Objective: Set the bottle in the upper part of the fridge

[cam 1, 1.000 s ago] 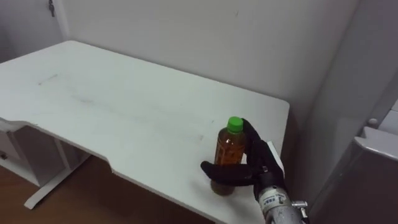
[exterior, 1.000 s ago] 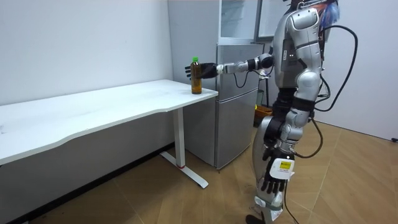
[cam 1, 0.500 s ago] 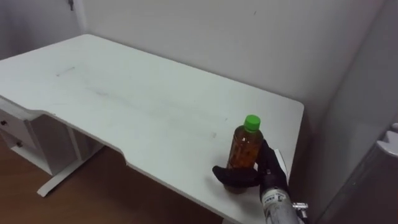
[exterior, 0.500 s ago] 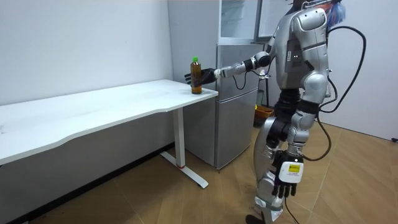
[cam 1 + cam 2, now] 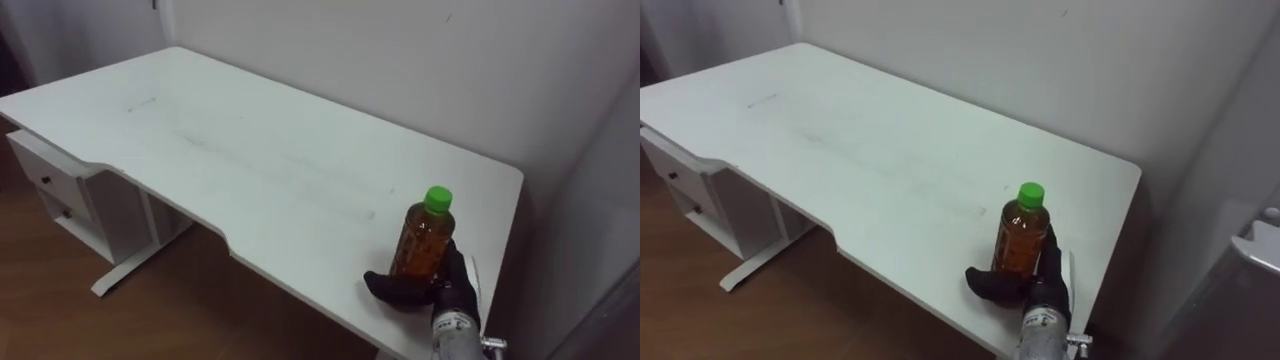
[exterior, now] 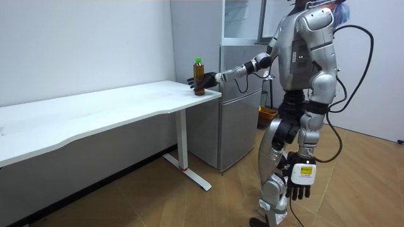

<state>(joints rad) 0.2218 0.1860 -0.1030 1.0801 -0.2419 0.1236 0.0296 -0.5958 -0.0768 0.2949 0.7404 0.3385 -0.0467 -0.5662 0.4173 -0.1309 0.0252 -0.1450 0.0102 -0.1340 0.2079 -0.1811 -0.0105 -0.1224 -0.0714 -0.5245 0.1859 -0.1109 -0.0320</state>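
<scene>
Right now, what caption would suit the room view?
Robot by the fridge, right hand open round a green-capped bottle at the corner of the white table.

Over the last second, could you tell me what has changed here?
The right hand has slid down the bottle and now sits open round its lower part. The robot has shifted toward the room view's right, its open left hand swinging along. The bottle stands unmoved at the table corner.

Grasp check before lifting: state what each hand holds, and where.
Right hand is still open round the lower body of the green-capped amber plastic bottle. Left hand hangs at the side, holding nothing.
</scene>
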